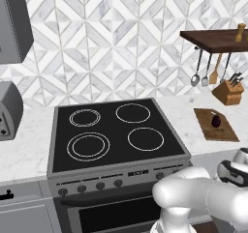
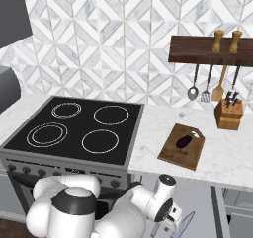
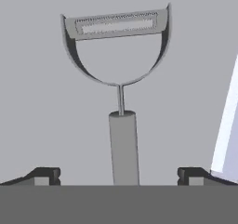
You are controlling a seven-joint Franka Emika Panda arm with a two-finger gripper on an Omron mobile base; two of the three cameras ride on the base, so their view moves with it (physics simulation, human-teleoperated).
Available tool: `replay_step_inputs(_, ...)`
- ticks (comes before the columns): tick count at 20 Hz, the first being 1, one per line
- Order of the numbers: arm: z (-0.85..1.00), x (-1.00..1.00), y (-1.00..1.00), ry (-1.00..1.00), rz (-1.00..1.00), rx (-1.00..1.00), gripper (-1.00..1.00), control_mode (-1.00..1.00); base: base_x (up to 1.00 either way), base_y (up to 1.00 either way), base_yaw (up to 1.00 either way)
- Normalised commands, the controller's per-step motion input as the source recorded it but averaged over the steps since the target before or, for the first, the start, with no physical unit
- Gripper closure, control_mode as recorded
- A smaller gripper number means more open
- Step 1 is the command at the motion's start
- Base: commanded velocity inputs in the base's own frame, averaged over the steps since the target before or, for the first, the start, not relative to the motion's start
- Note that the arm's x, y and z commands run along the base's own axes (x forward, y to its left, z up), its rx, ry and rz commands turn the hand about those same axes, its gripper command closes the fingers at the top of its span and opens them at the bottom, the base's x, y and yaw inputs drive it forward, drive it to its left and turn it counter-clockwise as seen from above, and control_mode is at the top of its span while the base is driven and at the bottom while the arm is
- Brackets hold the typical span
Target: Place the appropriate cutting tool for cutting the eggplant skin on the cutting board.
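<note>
Between my two finger tips, at 12 o'clock in the hand view: one peeler (image 3: pixel 122 97), grey, Y-shaped, its round handle running straight up the middle of the frame from 6 toward 12 and its slotted blade lying crosswise at the top. Long axis: across the way I look along the gripper (image 3: pixel 118 175); the jaws stand on either side of the handle, at 9 and 3 o'clock, spread as wide as they go and not touching it, so nothing is held. Item, pale blade-like edge (image 3: pixel 228 125) at 3 o'clock of the same view, beside the right tip; I cannot tell what it is. Item, cutting board (image 2: pixel 182 147), brown wood, flat on the white counter (image 2: pixel 222 153) at about 3 o'clock of the stove (image 2: pixel 74 128) in the right base view. Item, eggplant (image 2: pixel 184 141), small and dark purple, lying on the board near its middle; in the left base view the same pair sits at 3 o'clock, board (image 1: pixel 216 125) under eggplant (image 1: pixel 216 121). Item, knife block (image 2: pixel 229 114), angled, at 1 o'clock of the board, apart from it. My judgement: the handle lies dead ahead and squarely between the jaws, so the coming move is a short advance and a squeeze across it; the board lies well above and away from my hand, which hangs low in front of the cabinets at 5 o'clock of the right base view.
</note>
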Motion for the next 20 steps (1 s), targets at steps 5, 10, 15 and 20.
replay_step_inputs(5, -0.48, 0.00, 0.22, 0.01, 0.00, 0.00, 1.00, -1.00, 0.00, 0.00, 0.00)
replay_step_inputs(10, -0.29, 0.00, 0.42, 0.00, 0.00, 0.00, 1.00, -1.00, 0.00, 0.00, 0.00)
replay_step_inputs(15, -0.06, -0.23, 0.10, 0.00, -0.05, 0.10, 1.00, -1.00, 0.00, 0.00, 0.00)
replay_step_inputs(20, 0.32, -0.38, 0.00, 0.00, -0.10, 0.07, 1.00, -1.00, 0.00, 0.00, 0.00)
